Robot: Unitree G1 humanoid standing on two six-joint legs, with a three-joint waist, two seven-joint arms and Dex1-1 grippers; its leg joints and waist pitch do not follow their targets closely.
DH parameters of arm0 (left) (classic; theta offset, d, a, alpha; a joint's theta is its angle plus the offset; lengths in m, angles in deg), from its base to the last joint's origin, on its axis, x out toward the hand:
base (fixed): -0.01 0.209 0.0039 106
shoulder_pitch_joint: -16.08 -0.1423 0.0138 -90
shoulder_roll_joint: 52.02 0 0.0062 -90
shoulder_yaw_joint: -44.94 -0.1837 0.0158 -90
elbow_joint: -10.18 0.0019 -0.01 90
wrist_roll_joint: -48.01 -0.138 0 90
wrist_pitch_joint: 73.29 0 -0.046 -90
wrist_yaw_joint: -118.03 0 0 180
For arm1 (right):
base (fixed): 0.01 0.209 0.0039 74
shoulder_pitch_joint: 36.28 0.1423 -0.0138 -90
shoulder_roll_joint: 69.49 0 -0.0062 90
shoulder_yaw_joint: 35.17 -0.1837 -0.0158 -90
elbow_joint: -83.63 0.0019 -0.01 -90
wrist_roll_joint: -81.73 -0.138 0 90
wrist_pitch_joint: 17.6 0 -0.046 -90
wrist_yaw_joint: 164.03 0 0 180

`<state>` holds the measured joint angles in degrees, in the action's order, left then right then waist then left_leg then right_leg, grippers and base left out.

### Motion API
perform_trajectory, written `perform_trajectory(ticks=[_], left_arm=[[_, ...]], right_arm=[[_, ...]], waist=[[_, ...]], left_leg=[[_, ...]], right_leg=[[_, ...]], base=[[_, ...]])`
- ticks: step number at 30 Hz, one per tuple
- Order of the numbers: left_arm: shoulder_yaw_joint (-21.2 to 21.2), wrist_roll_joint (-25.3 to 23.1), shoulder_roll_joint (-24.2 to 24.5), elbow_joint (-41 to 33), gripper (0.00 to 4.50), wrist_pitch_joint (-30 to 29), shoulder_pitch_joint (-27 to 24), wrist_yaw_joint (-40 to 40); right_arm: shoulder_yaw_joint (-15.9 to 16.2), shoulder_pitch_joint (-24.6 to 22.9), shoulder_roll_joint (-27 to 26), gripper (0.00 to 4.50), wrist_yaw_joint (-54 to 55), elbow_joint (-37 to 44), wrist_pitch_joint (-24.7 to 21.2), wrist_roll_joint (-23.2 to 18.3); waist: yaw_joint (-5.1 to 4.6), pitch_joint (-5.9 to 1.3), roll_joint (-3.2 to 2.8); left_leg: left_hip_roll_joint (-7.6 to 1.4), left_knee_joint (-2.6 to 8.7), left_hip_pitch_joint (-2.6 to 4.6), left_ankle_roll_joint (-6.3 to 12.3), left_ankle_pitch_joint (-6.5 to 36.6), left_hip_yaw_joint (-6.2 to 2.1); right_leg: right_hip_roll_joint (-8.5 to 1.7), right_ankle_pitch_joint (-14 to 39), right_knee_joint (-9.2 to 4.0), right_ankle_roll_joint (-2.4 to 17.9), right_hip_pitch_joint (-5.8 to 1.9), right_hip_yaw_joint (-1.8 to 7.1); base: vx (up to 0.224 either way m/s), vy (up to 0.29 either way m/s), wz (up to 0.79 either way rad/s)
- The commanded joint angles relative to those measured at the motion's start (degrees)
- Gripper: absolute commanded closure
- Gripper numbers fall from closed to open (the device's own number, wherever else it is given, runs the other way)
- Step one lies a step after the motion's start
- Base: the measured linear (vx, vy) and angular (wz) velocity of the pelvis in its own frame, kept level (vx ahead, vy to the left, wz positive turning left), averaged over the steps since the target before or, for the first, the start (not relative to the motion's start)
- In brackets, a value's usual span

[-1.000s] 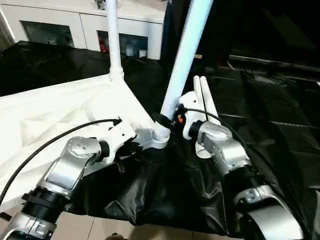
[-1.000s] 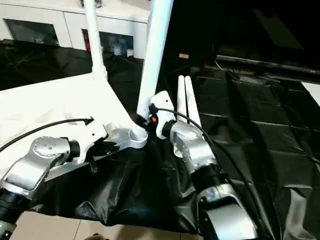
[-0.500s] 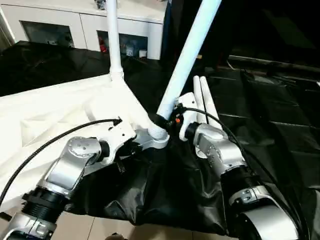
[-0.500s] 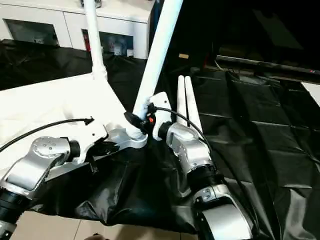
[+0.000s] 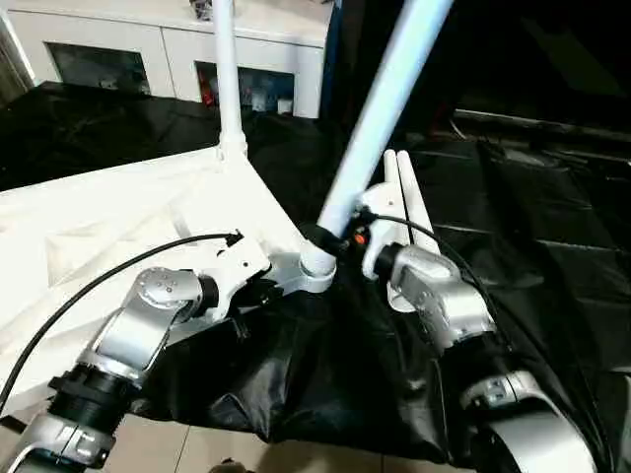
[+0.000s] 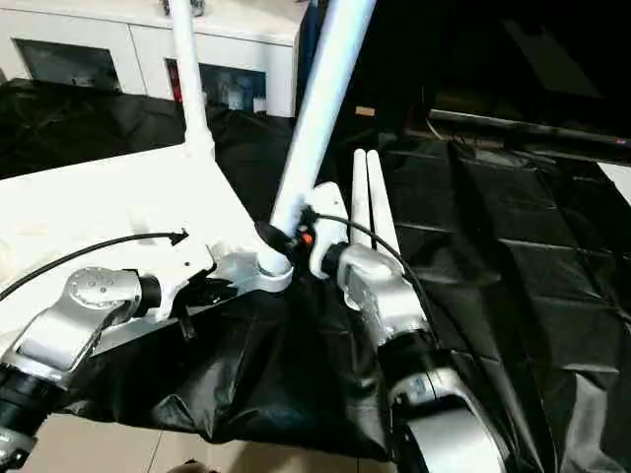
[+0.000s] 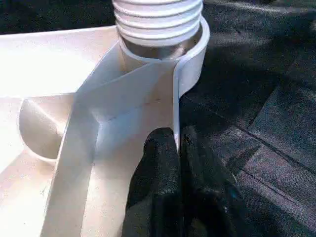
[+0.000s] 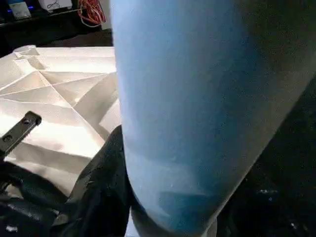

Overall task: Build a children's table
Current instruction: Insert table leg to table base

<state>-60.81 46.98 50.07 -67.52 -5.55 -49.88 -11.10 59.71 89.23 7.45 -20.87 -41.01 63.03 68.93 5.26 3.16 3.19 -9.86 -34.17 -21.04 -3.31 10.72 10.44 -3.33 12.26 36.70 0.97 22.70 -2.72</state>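
Note:
The children's table top (image 5: 118, 217) lies upside down on a black sheet, ribbed underside up. One white leg (image 5: 229, 89) stands upright in its far corner socket. My right gripper (image 5: 333, 236) is shut on a second leg (image 5: 380, 108) just above its lower end. That leg leans up and to the right. Its threaded end (image 7: 158, 22) sits in the near corner socket (image 7: 193, 59), several threads still above the socket's edge. My left gripper (image 7: 177, 140) is shut on the table top's thin rim right beside this socket. A black finger (image 8: 101, 197) of the right gripper wraps the leg.
Two more white legs (image 5: 406, 202) lie side by side on the black sheet (image 5: 532, 197), just behind my right wrist. A white cabinet with glass doors (image 5: 128, 49) stands behind the work. The sheet hangs over the near edge above the tiled floor (image 5: 207, 455).
The held leg's upper part has swung further right, so it leans more, while its threaded end stays at the near socket. My right forearm shifted with it. The left gripper has not moved.

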Motion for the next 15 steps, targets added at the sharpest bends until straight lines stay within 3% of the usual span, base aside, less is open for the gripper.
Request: perform_trajectory(ticks=[1,15], left_arm=[[-1.75,-1.06,-0.19,2.15,4.5,-0.03,-0.49,0.18],[-1.82,-1.26,-0.6,3.35,4.5,1.09,-0.15,0.05]], right_arm=[[-0.73,-0.8,0.7,2.62,0.53,1.63,-0.59,0.38],[-1.0,-2.67,0.95,2.62,0.69,4.22,-1.66,-0.14]], waist=[[-0.18,-2.96,-1.01],[-0.15,-2.84,-0.95]], left_leg=[[-3.6,4.94,1.19,-2.2,15.78,-1.59],[-3.73,5.11,1.13,-2.31,16.33,-1.7]], right_leg=[[-5.32,16.13,-5.61,9.6,-1.68,3.35],[-5.37,17.51,-5.73,9.04,-1.53,3.41]], base=[[0.0,0.0,0.0],[0.0,0.0,0.0]])
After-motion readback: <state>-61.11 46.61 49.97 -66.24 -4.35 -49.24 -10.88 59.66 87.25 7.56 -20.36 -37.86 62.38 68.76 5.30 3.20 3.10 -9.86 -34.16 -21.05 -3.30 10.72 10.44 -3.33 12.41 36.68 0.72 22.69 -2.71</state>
